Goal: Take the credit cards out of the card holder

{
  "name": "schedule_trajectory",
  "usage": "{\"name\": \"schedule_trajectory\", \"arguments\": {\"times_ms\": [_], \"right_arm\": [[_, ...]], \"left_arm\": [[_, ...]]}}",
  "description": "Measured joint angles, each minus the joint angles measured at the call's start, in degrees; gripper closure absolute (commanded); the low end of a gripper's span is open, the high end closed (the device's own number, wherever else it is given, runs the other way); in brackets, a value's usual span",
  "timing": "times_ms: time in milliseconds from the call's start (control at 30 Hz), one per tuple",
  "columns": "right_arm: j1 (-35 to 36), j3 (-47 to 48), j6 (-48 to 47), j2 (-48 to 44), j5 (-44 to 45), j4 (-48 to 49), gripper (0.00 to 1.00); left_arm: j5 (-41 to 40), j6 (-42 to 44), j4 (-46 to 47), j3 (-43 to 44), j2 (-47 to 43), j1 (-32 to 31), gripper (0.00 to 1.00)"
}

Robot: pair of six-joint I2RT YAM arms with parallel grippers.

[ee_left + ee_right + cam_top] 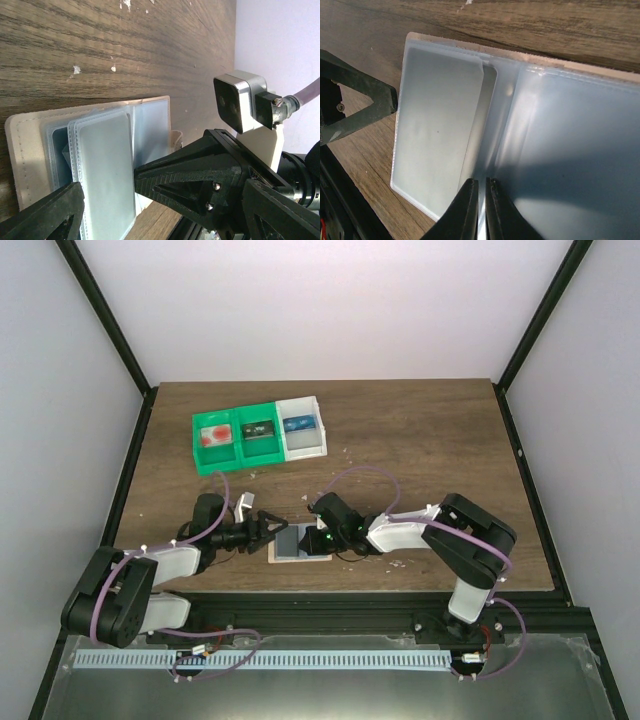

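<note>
The card holder lies open near the table's front edge, tan with grey-blue clear pockets that look empty. My right gripper rests on it, jaws shut on a thin pocket leaf at the fold; it also shows in the left wrist view. My left gripper is wide open and empty at the holder's left edge. The red-and-white card, the dark card and the blue card lie in trays at the back.
A green two-compartment tray and a white tray stand side by side at the back left. The left finger sits close to the holder's edge. The table's front edge is just in front of the holder.
</note>
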Motion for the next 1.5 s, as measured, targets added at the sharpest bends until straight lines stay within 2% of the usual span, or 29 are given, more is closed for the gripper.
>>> {"name": "schedule_trajectory", "arguments": {"times_ms": [600,933,1500], "right_arm": [[0.00,0.00,0.00,0.00,0.00,0.04,0.92],[0.00,0.00,0.00,0.09,-0.04,0.22,0.92],[0.02,-0.37,0.00,0.35,0.00,1.81,0.92]], "left_arm": [[0.55,-0.94,3.32,-0.28,3.30,-0.04,0.10],[1.36,-4.63,10.34,-2.23,5.11,-0.07,0.10],[2.56,-9.05,9.84,-2.56,-3.06,-2.23,0.09]]}}
